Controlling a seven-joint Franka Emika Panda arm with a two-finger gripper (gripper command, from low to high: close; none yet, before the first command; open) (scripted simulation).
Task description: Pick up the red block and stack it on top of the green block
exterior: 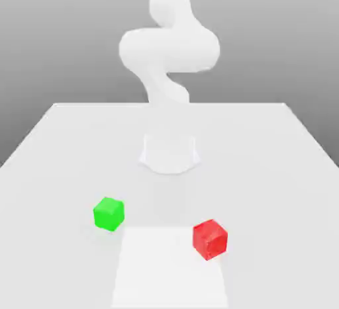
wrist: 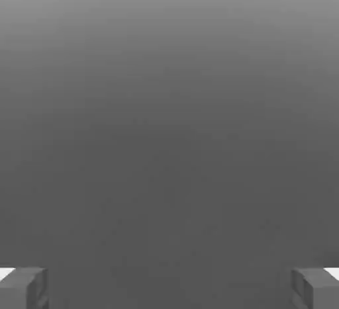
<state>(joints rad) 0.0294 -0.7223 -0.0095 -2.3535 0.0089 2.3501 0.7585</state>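
Nothing is stacked yet: the red block [exterior: 210, 239] is sitting on the surface [exterior: 59, 142] at about four o'clock, the green block [exterior: 108, 213] well apart at eight. The tool [wrist: 169, 288] is hanging released, grasping nothing; pickup and stacking are both remaining.

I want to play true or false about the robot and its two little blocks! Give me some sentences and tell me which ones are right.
1. The red block sits on top of the green block. False: both rest apart on the table.
2. In the exterior view, the green block is on the left and the red block on the right. True.
3. The claw is open, with nothing between its fingers. True.
4. The claw is squeezing the red block. False: the red block lies untouched on the table.
5. The two blocks look about the same size. True.
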